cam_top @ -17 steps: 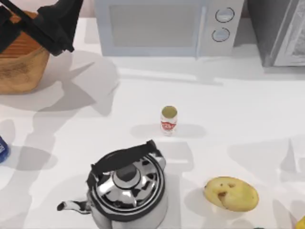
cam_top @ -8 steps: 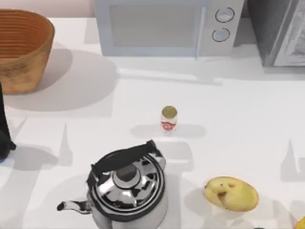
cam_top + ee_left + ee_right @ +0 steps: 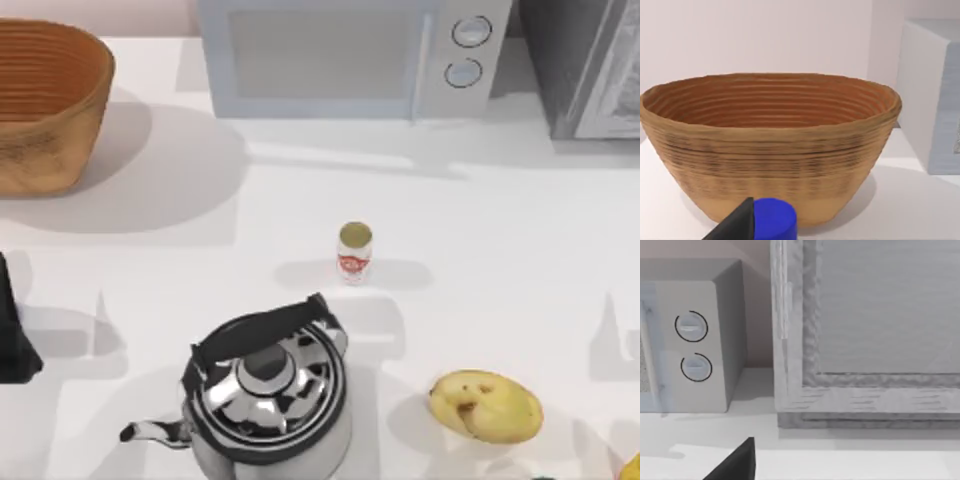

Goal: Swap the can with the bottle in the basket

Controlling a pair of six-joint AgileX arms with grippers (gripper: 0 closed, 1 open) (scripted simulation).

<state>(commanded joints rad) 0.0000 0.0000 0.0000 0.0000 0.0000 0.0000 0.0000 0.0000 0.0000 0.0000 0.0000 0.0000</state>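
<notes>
orange-brown ribbed basket (image 3: 50,100), blue can (image 3: 774,219) — red-labelled bottle (image 3: 354,252)

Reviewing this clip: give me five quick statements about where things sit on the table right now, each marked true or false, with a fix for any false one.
1. The basket stands at the table's far left corner. True.
2. The bottle lies inside the basket. False: it stands upright on the table, behind the kettle.
3. The can shows in the left wrist view, in front of the basket. True.
4. The potato touches the kettle. False: bare table separates them.
5. The microwave stands along the table's back edge. True.
</notes>
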